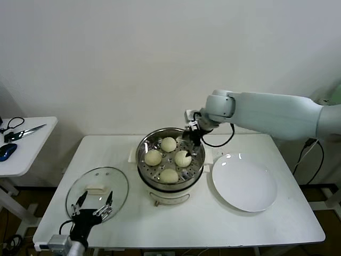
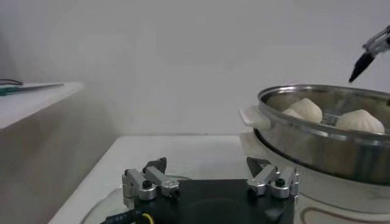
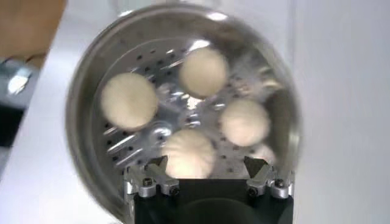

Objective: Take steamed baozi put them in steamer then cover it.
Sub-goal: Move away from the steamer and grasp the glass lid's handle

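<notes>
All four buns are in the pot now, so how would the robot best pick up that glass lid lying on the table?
Probably by the white handle at the middle of the glass lid, coming straight down from above. The lid lies flat on the table, its rim too low to pinch, while the handle stands up. The left pincer, open, hovers right by it, beside the steamer.

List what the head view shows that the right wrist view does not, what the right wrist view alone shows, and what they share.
Head view only: the glass lid lying on the table left of the steamer, the empty white plate to its right, the left gripper open above the lid, and a side table with scissors.

Right wrist view only: a straight-down look between the right gripper's spread fingers, a bun directly beneath.

Shared: the steamer with four baozi on its perforated tray, uncovered.
</notes>
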You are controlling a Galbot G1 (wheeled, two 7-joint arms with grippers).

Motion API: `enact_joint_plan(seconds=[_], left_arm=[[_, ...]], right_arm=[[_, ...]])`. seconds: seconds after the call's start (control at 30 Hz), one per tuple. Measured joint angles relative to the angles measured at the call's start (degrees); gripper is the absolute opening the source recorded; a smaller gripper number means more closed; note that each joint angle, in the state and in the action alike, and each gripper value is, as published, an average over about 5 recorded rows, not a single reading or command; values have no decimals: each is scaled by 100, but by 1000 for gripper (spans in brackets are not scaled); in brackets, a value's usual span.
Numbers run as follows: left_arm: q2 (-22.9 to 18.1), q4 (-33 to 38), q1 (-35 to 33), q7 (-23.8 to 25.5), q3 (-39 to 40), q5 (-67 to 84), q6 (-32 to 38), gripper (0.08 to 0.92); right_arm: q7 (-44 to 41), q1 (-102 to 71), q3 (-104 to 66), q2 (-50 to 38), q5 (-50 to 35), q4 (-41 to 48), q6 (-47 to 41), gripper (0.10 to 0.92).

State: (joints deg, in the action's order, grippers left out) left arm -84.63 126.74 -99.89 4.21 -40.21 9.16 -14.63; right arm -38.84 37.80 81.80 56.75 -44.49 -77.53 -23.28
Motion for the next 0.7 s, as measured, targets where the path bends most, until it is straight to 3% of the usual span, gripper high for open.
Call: enact_joint_plan(seconds=[0.37, 0.7], left_arm=[[271, -177, 263, -161, -61, -187, 55, 823], [599, -461, 622, -255, -77, -580, 162, 823]], right_arm=[[2414, -2091, -3027, -1151, -46, -232, 193, 823], [3161, -5200, -6183, -2259, 456, -835, 1177, 823]])
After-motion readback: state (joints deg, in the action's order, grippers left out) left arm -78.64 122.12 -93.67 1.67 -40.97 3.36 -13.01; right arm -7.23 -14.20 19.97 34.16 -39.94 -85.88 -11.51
